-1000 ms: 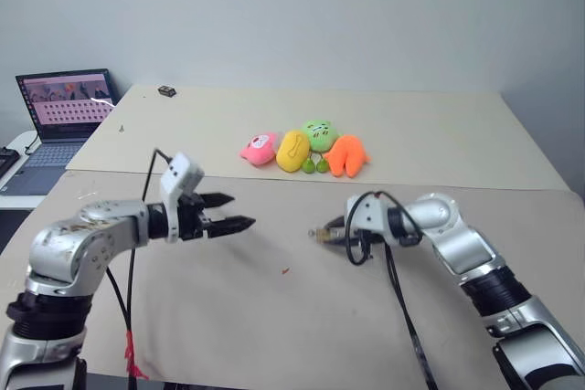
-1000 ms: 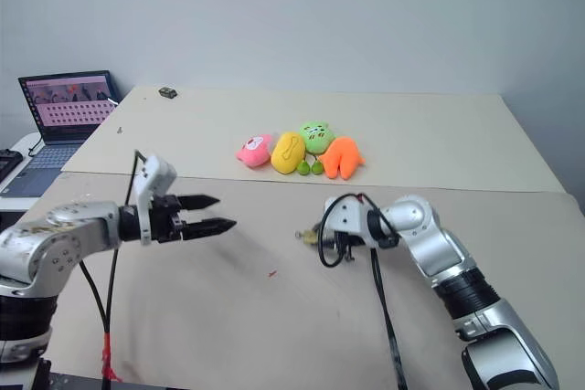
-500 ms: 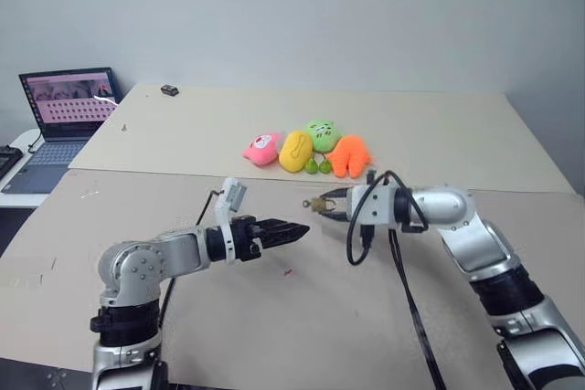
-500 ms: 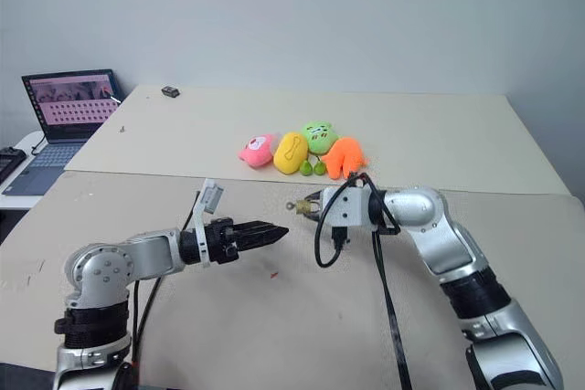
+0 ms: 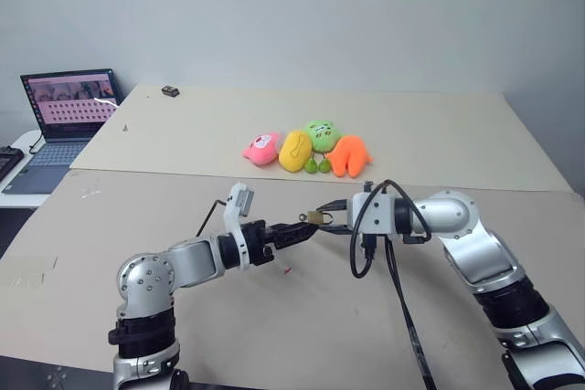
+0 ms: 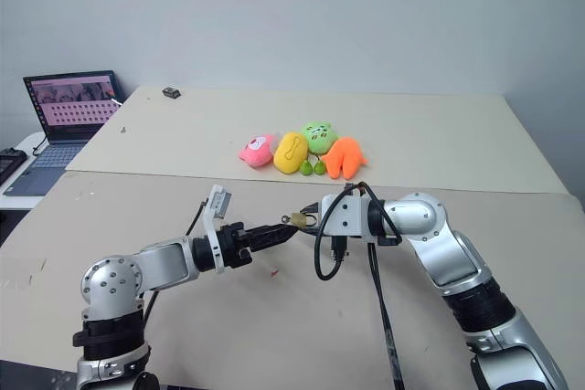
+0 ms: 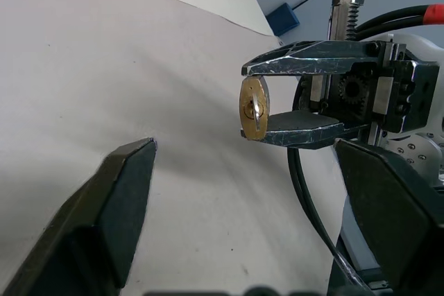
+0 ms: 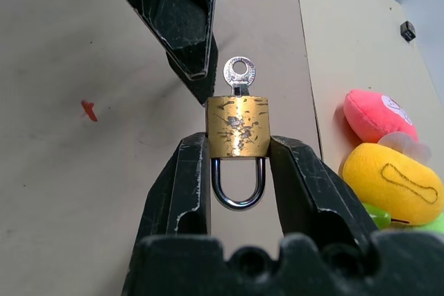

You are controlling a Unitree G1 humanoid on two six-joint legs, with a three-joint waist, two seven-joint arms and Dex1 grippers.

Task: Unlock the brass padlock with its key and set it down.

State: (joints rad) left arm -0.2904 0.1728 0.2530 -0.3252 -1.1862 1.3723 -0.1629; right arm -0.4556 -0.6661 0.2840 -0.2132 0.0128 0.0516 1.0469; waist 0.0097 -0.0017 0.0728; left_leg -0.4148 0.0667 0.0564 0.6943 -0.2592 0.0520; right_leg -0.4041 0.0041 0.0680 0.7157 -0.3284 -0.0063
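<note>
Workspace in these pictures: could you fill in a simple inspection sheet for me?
Surface: two tan tables pushed together.
Job's things: brass padlock held above the table, key in its keyhole, shackle closed.
Clutter: row of plush toys on the far table; small red speck below the grippers; small dark item at the far edge.
Grippers: right gripper clamps the padlock body; left gripper open, fingertips at the key.
Cables: black cables hang from the right arm.
Surroundings: open laptop at left; plain wall.
</note>
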